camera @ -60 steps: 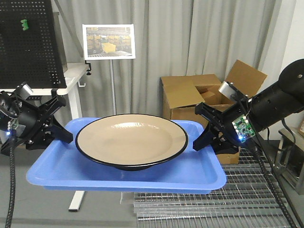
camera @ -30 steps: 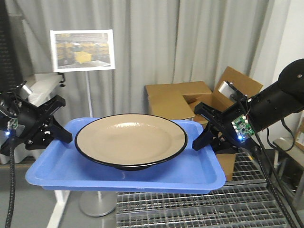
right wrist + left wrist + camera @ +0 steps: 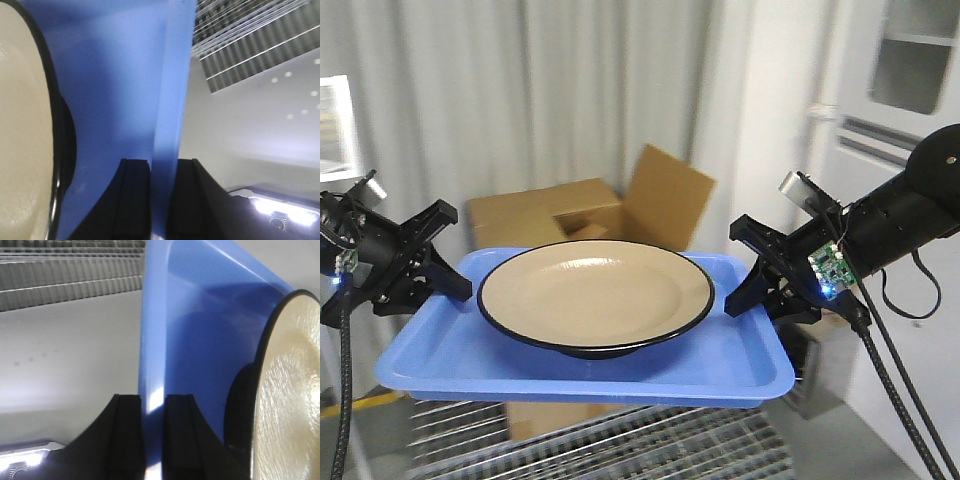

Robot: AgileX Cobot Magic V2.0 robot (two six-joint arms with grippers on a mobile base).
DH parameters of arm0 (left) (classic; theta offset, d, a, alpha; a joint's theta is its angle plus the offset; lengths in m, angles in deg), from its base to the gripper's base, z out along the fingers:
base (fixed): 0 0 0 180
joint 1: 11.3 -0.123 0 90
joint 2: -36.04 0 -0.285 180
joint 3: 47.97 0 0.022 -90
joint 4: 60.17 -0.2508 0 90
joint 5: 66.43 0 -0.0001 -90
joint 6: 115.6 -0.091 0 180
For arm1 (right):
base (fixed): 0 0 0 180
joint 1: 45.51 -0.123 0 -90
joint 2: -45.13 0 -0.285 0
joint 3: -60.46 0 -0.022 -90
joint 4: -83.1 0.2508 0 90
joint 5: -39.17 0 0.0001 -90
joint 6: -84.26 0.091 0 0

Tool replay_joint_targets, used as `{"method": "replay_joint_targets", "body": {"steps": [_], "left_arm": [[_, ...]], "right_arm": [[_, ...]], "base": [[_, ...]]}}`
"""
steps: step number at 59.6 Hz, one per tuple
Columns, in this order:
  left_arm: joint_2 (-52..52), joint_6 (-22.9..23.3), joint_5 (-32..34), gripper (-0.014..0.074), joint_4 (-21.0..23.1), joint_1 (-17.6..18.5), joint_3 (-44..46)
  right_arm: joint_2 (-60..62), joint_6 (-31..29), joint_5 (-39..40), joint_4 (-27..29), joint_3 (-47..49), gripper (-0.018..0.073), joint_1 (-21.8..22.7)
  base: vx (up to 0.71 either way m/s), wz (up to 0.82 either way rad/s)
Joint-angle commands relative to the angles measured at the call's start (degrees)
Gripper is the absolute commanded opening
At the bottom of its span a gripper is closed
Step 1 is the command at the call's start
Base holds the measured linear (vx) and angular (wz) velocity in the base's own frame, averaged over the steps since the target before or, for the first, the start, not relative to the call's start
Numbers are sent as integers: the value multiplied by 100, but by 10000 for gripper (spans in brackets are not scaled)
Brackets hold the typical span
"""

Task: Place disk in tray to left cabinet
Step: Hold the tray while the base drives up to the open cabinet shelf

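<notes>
The tray [image 3: 440, 355] hangs level in the air between the 2 arms, and the disk [image 3: 595, 290] sits upright in its middle. The disk's black rim leaves a broad blue margin at both short ends and a narrower one along the front. At the back it overlaps the far wall from the front view, so the gap there cannot be told.

The left claw [image 3: 450, 285] is clamped on the tray's left short edge. In the left wrist view its 2 black fingers [image 3: 127, 430] pinch the raised rim of the tray [image 3: 200, 340], 1 outside and 1 inside, with the disk [image 3: 290, 390] near the inner finger.

The right claw [image 3: 745, 290] grips the opposite short edge the same way. Its fingers [image 3: 135, 200] straddle the rim of the tray [image 3: 125, 75], and a band of blue floor lies between them and the disk [image 3: 25, 125].

Below the tray's front edge runs a metal grating [image 3: 620, 450], apart from the tray's underside. Behind stands an open cardboard box [image 3: 560, 215] before a pale curtain [image 3: 470, 100]. A blurred white unit [image 3: 900, 120] rises beyond the right arm, whose cable [image 3: 890, 380] droops toward the floor.
</notes>
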Motion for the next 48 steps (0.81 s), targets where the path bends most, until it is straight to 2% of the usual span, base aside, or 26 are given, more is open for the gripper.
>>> {"method": "replay_joint_targets", "body": {"steps": [1,48], "left_arm": [[-366,65,-17,-1,694,81,183],[-366,65,-17,-1,694,81,183]], "right_arm": [[351,-100,162,582,220,-3,-50],[351,-100,168,582,220,-3,-50]], "base": [[19,-67],[16,-63]]}}
